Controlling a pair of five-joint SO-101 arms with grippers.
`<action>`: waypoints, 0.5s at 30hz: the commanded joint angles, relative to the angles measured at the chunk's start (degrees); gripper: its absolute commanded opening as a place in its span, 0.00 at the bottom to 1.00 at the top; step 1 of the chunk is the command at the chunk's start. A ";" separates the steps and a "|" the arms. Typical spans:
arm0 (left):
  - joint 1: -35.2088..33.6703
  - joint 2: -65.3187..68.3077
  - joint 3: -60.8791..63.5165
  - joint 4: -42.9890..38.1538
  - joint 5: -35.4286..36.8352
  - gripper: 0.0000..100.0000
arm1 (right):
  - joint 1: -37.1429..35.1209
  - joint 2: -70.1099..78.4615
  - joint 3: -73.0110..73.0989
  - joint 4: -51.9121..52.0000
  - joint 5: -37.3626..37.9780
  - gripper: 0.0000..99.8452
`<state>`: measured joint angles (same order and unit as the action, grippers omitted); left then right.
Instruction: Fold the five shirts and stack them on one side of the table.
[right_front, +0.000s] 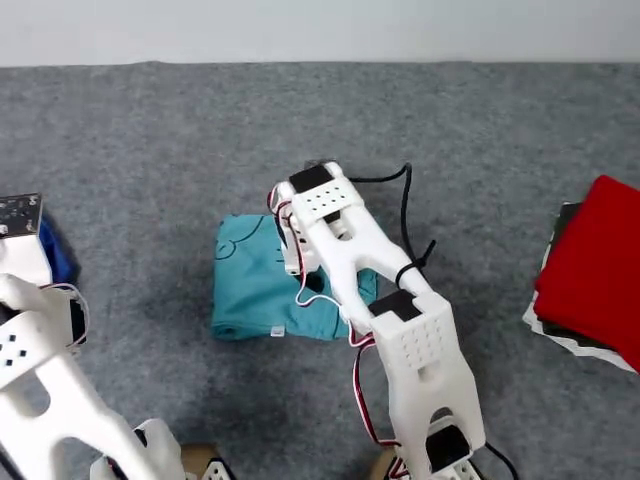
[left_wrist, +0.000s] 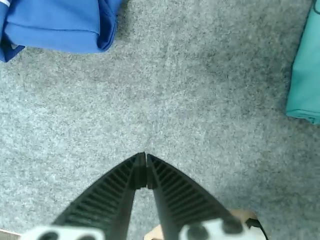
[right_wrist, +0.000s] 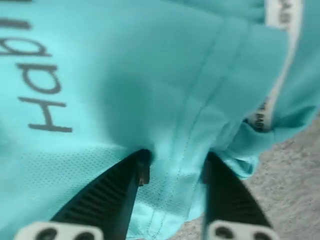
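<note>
1. The teal shirt (right_front: 255, 285) lies at the centre of the grey table (right_front: 150, 140), partly folded into a rough rectangle. The step in hand looks like its folding.
2. The right gripper (right_wrist: 175, 167) sits on the shirt's 3 o'clock side, jaws partly open astride a stitched ridge of cloth, not visibly clamped.
3. The left gripper (left_wrist: 146, 160) hangs over bare table near 8 o'clock, jaws closed on nothing.
4. A red shirt (right_front: 590, 270) tops a pile at 3 o'clock; a blue shirt (right_front: 58, 255) lies at 9 o'clock.
5. The next move probably calls for pinching that ridge firmly, then straightening it with a short tug without dragging the lower layers.
</note>
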<state>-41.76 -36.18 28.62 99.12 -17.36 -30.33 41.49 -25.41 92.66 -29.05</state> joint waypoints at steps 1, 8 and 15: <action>0.35 -1.32 -0.31 1.23 -0.09 0.00 | 0.22 -1.63 -4.57 2.15 2.29 0.01; 0.35 -1.32 -0.31 1.23 -0.09 0.00 | 0.84 -3.47 -10.20 6.73 3.52 0.01; 0.35 -1.32 -0.31 1.23 -0.09 0.00 | 2.95 -3.38 -10.20 7.08 3.60 0.01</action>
<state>-41.76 -36.18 28.62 99.12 -17.36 -28.84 41.67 -32.53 98.90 -25.98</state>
